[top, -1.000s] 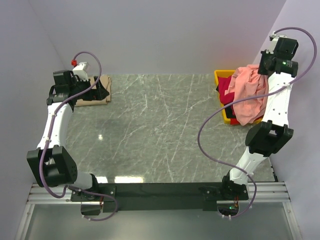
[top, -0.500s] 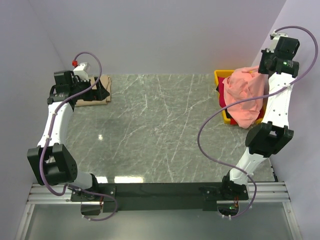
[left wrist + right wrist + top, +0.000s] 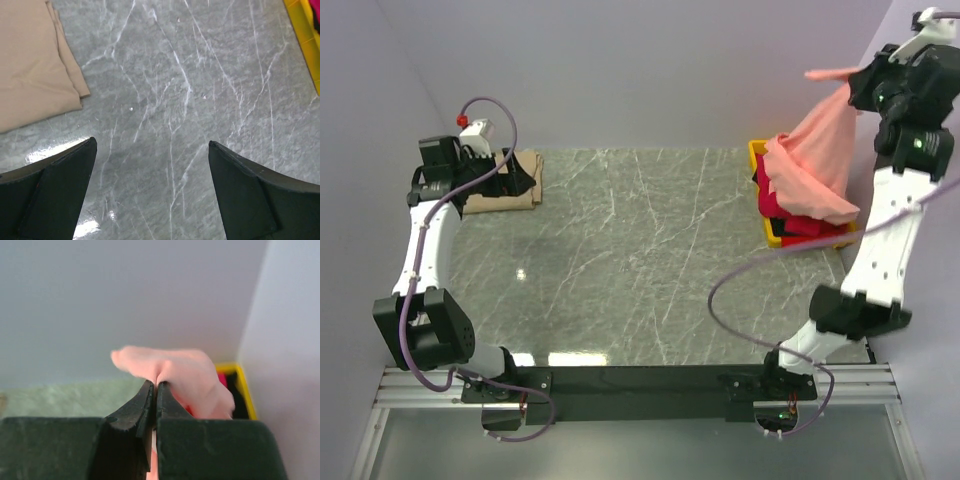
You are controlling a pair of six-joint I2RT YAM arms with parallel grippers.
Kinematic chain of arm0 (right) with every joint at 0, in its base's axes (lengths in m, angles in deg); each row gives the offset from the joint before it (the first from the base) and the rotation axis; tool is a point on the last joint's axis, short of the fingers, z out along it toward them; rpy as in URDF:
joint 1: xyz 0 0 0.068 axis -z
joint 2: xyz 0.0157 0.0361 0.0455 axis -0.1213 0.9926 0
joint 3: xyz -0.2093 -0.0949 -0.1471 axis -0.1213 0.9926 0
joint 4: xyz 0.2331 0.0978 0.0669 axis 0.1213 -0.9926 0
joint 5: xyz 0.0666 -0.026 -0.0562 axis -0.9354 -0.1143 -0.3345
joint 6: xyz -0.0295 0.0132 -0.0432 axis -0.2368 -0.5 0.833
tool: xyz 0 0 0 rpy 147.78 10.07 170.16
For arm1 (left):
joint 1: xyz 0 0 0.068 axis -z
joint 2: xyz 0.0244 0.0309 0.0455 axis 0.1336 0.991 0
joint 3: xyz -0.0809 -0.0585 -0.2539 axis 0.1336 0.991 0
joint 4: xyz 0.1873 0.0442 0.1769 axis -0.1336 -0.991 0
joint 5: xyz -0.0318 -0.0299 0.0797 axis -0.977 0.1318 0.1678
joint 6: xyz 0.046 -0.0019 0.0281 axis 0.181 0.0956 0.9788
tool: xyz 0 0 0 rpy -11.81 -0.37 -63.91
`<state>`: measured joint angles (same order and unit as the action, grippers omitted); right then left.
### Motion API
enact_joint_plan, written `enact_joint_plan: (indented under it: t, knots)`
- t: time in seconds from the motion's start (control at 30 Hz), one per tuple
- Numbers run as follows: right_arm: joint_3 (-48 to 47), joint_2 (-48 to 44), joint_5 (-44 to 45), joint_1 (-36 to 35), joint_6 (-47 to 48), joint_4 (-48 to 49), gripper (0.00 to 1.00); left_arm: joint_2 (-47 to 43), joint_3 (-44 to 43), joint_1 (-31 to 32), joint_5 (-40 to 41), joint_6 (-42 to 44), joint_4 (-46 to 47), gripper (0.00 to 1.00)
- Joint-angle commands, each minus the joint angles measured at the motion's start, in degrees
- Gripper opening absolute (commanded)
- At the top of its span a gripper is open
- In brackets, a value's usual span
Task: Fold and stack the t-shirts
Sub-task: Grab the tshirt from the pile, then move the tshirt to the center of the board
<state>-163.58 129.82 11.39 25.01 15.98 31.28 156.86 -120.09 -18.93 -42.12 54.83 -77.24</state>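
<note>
One soft salmon-pink t-shirt point(image 3: 820, 160) draped limp from right gripper point(image 3: 156, 384).

Grey marble-patterned tabletop point(image 3: 640, 250), yellow plastic bin point(image 3: 757, 152) at its far right corner, pale lilac walls point(image 3: 620, 70) behind

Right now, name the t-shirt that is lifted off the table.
The salmon-pink t-shirt, hanging from the right gripper; the tan t-shirt lies folded on the table, the red t-shirts in the yellow bin.
</note>
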Motion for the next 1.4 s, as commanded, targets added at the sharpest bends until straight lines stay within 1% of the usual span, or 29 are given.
enact_joint_plan:
  t: [0.0, 0.03, 0.07, 0.1, 0.13, 0.2, 0.23, 0.27, 0.33, 0.37, 0.47, 0.53, 0.57, 0.63, 0.67, 0.7, 0.83, 0.93, 0.97, 1.0, 1.03, 1.1, 1.13, 1.17, 1.2, 1.23, 1.27, 1.33, 1.37]
  knots:
    - [5.56, -14.29, -6.98, -3.88, -5.64, 21.96, 0.0, 0.12, -4.69, -0.88, -3.03, -0.09, 0.88, 0.99]
    - [7.93, -17.01, -7.32, -6.85, -5.37, 24.08, 0.0, 0.21, -5.22, -1.41, -3.38, -0.26, 0.7, 1.0]
    - [8.47, -17.99, -8.81, -8.27, -5.54, 26.71, 0.0, 0.29, -5.75, -1.67, -3.73, -0.35, 0.61, 0.99]
    - [8.65, -18.7, -9.6, -9.68, -5.45, 27.34, 0.0, 0.38, -6.71, -2.02, -4.0, -0.61, 0.7, 0.99]
    - [8.22, -19.4, -9.96, -13.52, -5.11, 27.52, 0.0, 0.3, -7.07, -2.29, -4.17, -0.88, 0.79, 0.99]
    - [8.13, -20.02, -10.67, -17.14, -5.54, 28.75, 0.0, 0.03, -7.77, -2.99, -5.05, -1.23, 0.61, 0.99]
    - [8.04, -20.46, -10.58, -20.73, -5.89, 29.54, 0.0, -0.23, -7.87, -3.51, -5.23, -1.14, 0.61, 0.99]
    - [7.86, -20.46, -10.23, -22.68, -6.41, 31.29, 0.0, -0.84, -7.87, -3.78, -5.49, -1.23, 0.52, 1.0]
    - [6.03, -19.59, -9.62, -25.76, -6.95, 32.44, 0.0, -1.63, -7.43, -4.48, -5.84, -0.97, 0.35, 0.99]
    - [5.15, -19.15, -9.0, -29.0, -6.69, 33.23, 0.0, -2.51, -7.25, -4.66, -5.93, -0.79, 0.17, 0.99]
    - [3.03, -17.39, -7.6, -33.32, -5.98, 35.08, 0.0, -4.44, -6.38, -5.45, -6.02, 0.44, -0.79, 0.99]
    - [2.77, -16.17, -8.12, -35.0, -6.07, 35.78, 0.0, -5.41, -6.02, -6.15, -6.02, 0.7, -1.15, 0.99]
    - [2.68, -15.9, -8.21, -37.09, -5.55, 35.53, 0.0, -6.37, -5.5, -6.5, -6.02, 0.7, -1.15, 1.0]
    - [5.13, -15.63, -8.55, -39.04, -5.45, 35.61, 0.0, -7.17, -5.06, -7.56, -6.63, 0.62, -1.15, 1.0]
    - [6.62, -15.89, -8.82, -40.18, -5.63, 35.52, 0.0, -7.87, -4.79, -8.09, -6.81, 0.53, -1.23, 0.99]
    - [10.81, -16.76, -9.17, -42.02, -5.89, 35.52, 0.0, -8.14, -4.62, -9.05, -7.42, 0.09, -1.15, 0.99]
    - [22.08, -19.93, -9.44, -47.04, -4.31, 36.14, 0.0, -9.9, -3.12, -11.43, -9.62, -0.09, -1.23, 0.99]
    - [30.69, -21.95, -9.7, -49.06, -4.05, 33.78, 0.0, -10.69, -2.42, -11.78, -9.27, 1.41, -2.81, 0.99]
    - [33.24, -22.66, -10.4, -49.5, -3.61, 33.24, 0.0, -10.78, -2.07, -11.78, -9.27, 3.76, -3.25, 0.99]
    - [39.09, -24.14, -10.58, -49.94, -3.17, 32.89, 0.0, -10.95, -1.89, -11.78, -9.36, 4.39, -3.6, 0.99]
    - [42.2, -24.85, -10.93, -50.9, -2.65, 32.36, 0.0, -11.13, -1.63, -11.87, -9.36, 4.83, -3.78, 0.99]
    - [49.57, -25.39, -13.02, -51.61, -0.37, 29.91, 0.0, -11.48, -0.66, -11.87, -9.71, 5.62, -3.7, 0.99]
    - [50.65, -24.69, -13.39, -52.14, 0.78, 27.64, 0.0, -11.66, -0.4, -11.87, -9.54, 5.89, -3.61, 0.99]
    - [51.19, -23.64, -13.48, -52.32, 2.01, 21.7, 0.0, -11.4, -0.13, -11.78, -9.45, 6.15, -3.69, 0.99]
    - [50.41, -20.58, -12.7, -52.23, 5.24, 18.16, 0.04, -11.22, 0.04, -11.78, -9.71, 6.41, -3.7, 0.99]
    - [49.44, -18.9, -11.73, -51.88, 6.84, 10.81, 0.14, -10.61, 0.13, -11.78, -10.23, 6.59, -3.7, 0.99]
    - [48.04, -17.32, -10.33, -49.97, 8.59, 7.69, 0.35, -10.26, 0.22, -11.78, -10.85, 7.29, -3.96, 1.0]
    - [46.01, -16.07, -9.52, -45.84, 9.13, 2.94, 0.63, -9.55, 0.04, -11.35, -12.6, 8.17, -5.01, 0.99]
    - [44.01, -16.24, -9.44, -41.29, 11.22, 1.09, 0.87, -9.03, 0.13, -11.08, -12.96, 8.87, -5.45, 0.99]
